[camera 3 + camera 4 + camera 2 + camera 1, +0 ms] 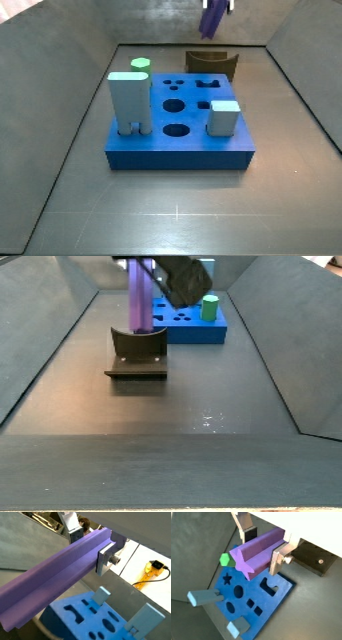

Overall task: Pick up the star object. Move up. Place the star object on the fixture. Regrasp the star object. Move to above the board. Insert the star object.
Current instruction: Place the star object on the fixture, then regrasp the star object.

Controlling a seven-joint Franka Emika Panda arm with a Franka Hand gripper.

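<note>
Two grey walls flank the dark floor [201, 396] where the gripper [264, 543], above the fixture [138, 351], pinches the star object [139, 301]

No legible text, label, brand, number or sign is showing in any view. The gripper [264, 543], holding the star object [254, 554] up at the far end of the scene above the fixture [138, 353], is bearing no readable marking; the board [181, 140] is showing only plain holes in its top face
</note>
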